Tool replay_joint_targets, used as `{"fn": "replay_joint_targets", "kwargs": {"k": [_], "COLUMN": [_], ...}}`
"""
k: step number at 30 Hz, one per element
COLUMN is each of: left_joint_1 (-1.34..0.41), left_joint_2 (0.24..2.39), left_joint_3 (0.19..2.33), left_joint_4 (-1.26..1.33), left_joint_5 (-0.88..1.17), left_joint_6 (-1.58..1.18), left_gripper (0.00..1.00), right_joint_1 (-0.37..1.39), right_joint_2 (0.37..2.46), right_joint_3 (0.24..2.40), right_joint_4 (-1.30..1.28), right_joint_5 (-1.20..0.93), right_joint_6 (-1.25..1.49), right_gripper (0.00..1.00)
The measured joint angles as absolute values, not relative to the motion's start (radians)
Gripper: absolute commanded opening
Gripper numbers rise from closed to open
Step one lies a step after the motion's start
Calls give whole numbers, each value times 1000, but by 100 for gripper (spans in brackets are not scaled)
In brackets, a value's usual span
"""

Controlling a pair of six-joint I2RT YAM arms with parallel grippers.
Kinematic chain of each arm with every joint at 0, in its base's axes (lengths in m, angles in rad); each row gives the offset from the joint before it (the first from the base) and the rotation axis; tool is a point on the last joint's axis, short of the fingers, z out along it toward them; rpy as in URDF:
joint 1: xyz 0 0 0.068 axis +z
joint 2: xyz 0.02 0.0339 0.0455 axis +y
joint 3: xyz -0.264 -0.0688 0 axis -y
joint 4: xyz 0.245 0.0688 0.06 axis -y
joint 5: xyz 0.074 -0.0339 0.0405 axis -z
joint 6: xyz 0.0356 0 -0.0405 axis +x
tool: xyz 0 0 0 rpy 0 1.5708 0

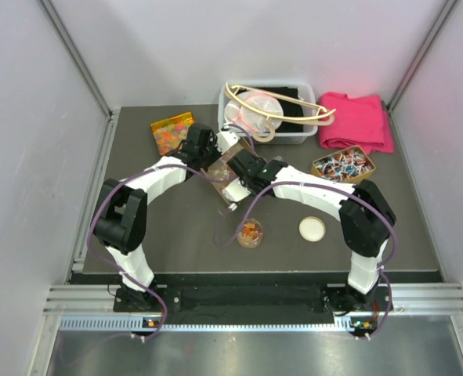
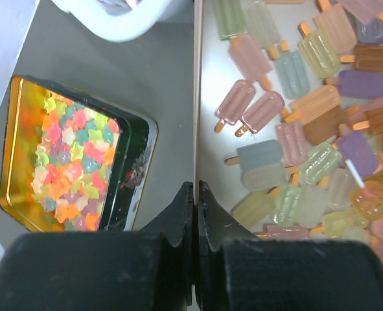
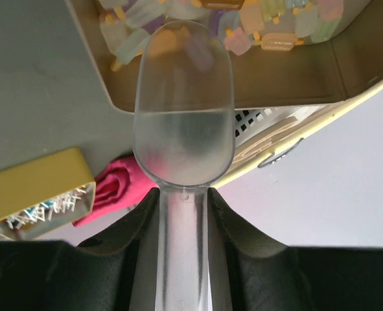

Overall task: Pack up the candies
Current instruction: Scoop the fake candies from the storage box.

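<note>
Figure 1. We see the left gripper (image 2: 196, 194) pinching the wall of the box (image 2: 208, 71) of candies (image 2: 295, 129). The right gripper (image 3: 183, 201) clamps an empty scoop (image 3: 183, 116) above them. 1 cup (image 1: 251, 233) holds few pieces, its lid (image 1: 312, 228) off, so we judge packing barely begun.

My left gripper (image 2: 196, 189) was black. The candies (image 2: 262, 110) were translucent pink, pale yellow, pale blue, purple and amber, sticks orange. The box (image 3: 275, 84) walls were tan. The tin (image 2: 13, 129) was gold; its pieces (image 2: 68, 162) neon orange, pink, green. My scoop (image 3: 183, 129) was clear, frosted. The cloth (image 3: 110, 191), blurred, looked magenta.
</note>
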State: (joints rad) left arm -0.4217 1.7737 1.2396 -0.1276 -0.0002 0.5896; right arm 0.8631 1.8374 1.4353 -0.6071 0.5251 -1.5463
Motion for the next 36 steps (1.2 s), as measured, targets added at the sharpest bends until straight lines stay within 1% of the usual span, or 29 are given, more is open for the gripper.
{"fn": "replay_joint_targets", "kwargs": {"k": [6, 12, 18, 25, 32, 36], "left_joint_1": [-424, -427, -427, -427, -428, -430], "left_joint_2": [1772, 1771, 1771, 1772, 1777, 1780], "left_joint_3": [1236, 1236, 1237, 1242, 1242, 1245], "left_joint_4": [-126, -127, -137, -150, -154, -162], "left_joint_5": [-17, -21, -21, -25, -27, -28], "left_joint_6": [602, 605, 605, 601, 597, 590], "left_gripper": [0, 0, 0, 0, 0, 0], "right_joint_1": [855, 852, 835, 800, 749, 741], "right_joint_2": [1803, 1798, 1771, 1761, 1778, 1760], "right_joint_3": [1344, 1339, 1302, 1307, 1394, 1353], "right_joint_4": [-535, -533, -503, -500, -588, -551], "right_joint_5": [548, 530, 480, 396, 265, 248], "right_joint_6": [-1642, -1693, -1728, -1716, -1660, -1674], "right_gripper": [0, 0, 0, 0, 0, 0]}}
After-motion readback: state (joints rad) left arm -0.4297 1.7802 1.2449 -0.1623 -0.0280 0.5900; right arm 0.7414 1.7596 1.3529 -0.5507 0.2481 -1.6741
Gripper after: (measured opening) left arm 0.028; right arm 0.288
